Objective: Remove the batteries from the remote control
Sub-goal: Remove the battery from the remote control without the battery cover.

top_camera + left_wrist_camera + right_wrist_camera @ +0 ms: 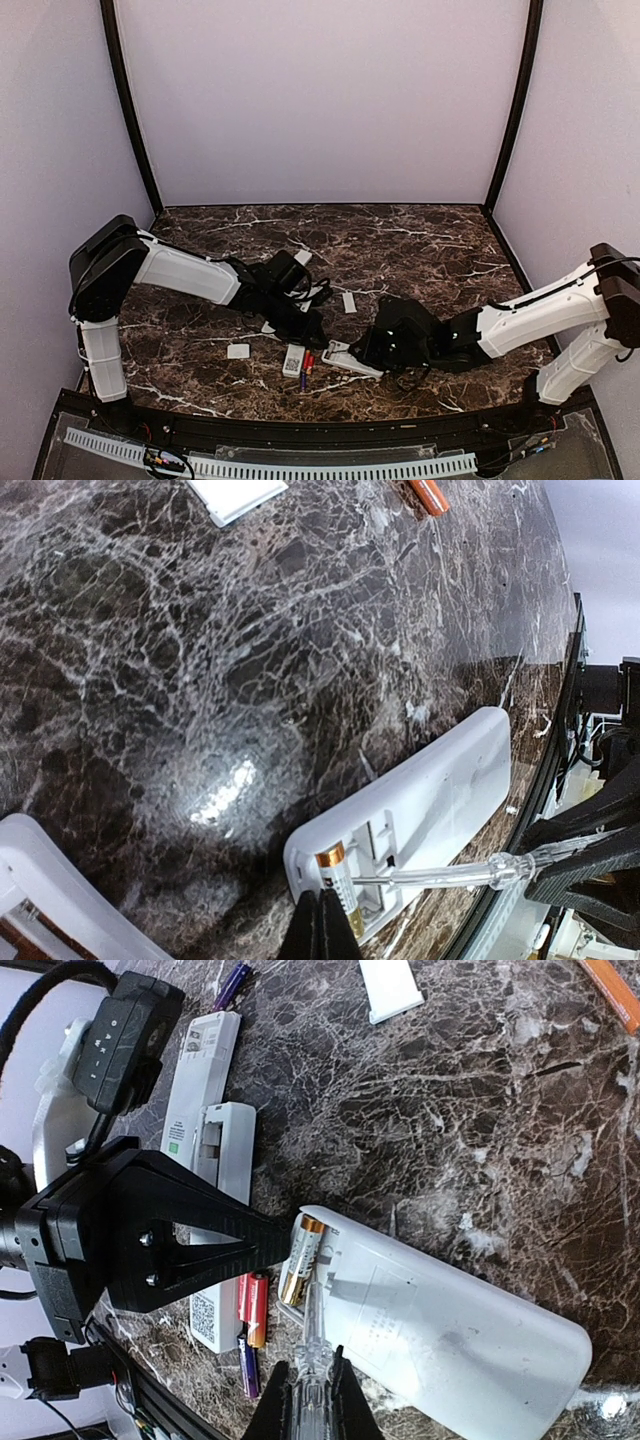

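Looking through the right wrist camera, I have the right gripper (pixel 312 1390) clamped on the clear handle of a screwdriver (pixel 312 1338), with a finger pressed to each side of it. The shaft runs straight out ahead of those fingertips. Its tip sits in the open compartment at the end of the white remote (pixel 450 1325), which lies back upward on the marble table (pixel 480 1110). A gold-capped battery (pixel 298 1260) lies in that compartment, just beside the shaft.

The left gripper (pixel 290 1235) points in from the opposite side, facing my right tool. Its jaws are drawn nearly together with only a sliver between them, and its tips touch the exposed end of the battery. I cannot tell whether they actually pinch the cell or only rest against it.

On the table close beside the left gripper's fingers lie loose batteries (pixel 252 1310), red and orange side by side, and a purple battery (pixel 247 1368) just past them. Along that gripper's flank are other white remotes (pixel 205 1060), one with its compartment open. A small white cover (pixel 390 988) lies well ahead of the screwdriver tip, apart from the rest.
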Tool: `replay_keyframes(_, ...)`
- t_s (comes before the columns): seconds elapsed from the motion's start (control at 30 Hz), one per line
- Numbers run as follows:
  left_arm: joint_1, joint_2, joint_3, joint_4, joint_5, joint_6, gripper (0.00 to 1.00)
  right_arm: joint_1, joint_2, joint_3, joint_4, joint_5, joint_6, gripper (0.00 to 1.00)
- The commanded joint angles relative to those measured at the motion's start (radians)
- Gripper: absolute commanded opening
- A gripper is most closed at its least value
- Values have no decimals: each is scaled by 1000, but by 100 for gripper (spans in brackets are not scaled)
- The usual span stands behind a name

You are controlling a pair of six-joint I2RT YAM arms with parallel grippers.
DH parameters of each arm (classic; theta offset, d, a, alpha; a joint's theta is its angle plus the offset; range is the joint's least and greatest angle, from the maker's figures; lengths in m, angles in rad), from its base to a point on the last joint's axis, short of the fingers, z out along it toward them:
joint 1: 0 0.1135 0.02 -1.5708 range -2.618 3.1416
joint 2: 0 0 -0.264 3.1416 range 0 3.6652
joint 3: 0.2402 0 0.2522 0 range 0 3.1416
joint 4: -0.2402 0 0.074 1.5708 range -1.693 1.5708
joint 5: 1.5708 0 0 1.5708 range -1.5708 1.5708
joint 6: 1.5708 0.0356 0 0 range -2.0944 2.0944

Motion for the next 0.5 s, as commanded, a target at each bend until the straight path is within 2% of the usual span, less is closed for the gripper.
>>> replay_keyframes(0.0, -26, 30, -10, -29, 7, 7, 0, 3, 57, -91, 128, 19, 42, 0)
replay_keyframes(0.3, -28, 25, -5, -38, -9, 9, 0, 5, 21, -196, 368, 33, 9, 0)
replay_keyframes(0.47, -28, 12, -3, -24, -26, -3, 0, 5, -40, -220, 403, 54, -29, 0)
